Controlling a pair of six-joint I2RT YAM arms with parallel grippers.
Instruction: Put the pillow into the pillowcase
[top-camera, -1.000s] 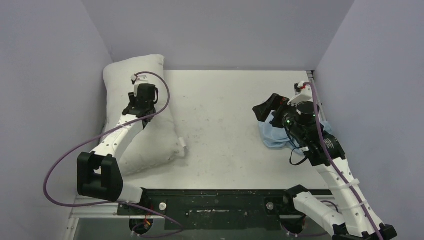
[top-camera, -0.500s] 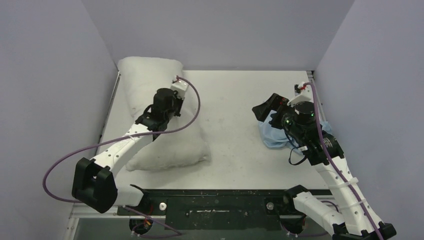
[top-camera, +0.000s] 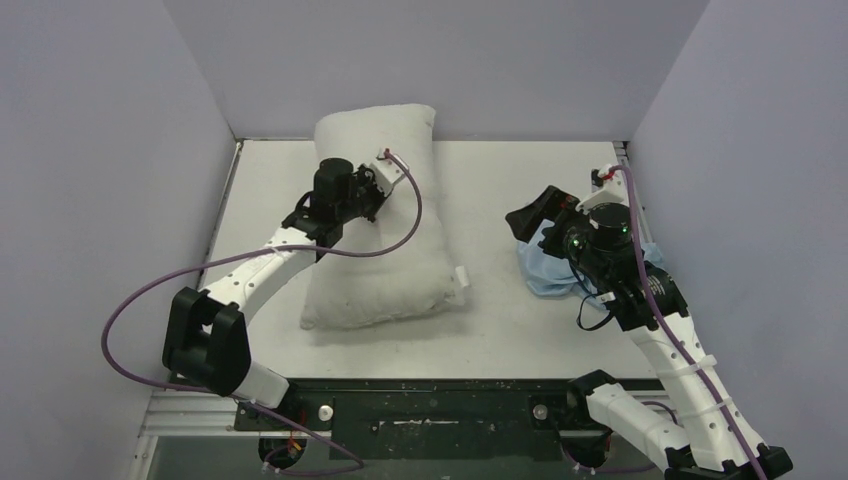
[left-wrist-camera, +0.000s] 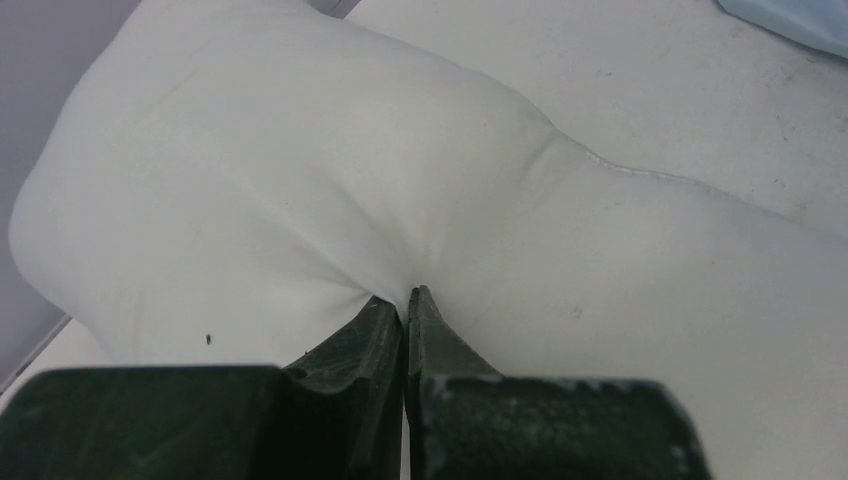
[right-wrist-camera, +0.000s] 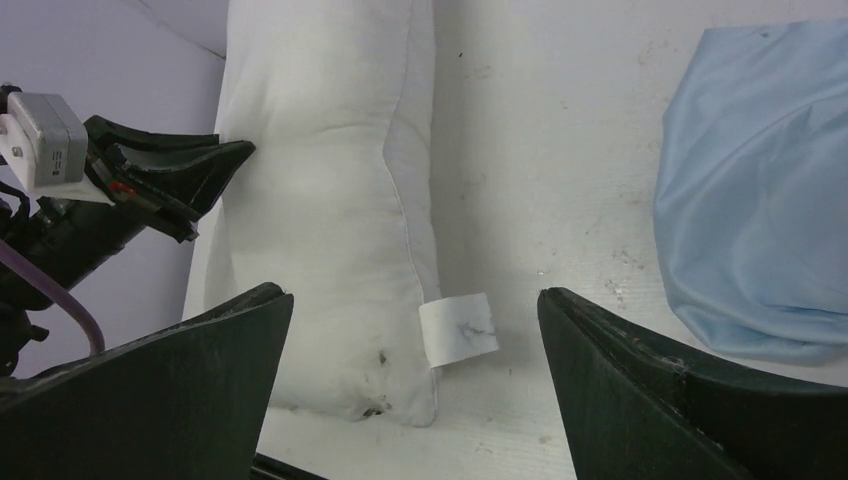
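Pinching pillow fabric, left end effector clamped

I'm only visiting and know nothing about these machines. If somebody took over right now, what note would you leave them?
Left tool: shut, pinching a fold of the pillow.
Right tool: wide open, holding nothing, hovering by the pillowcase.
The pillow lies mid-table, apart from the pillowcase, which sits crumpled at the right side.
Done: pillow gripped.
Left: open the pillowcase and slide the pillow inside.
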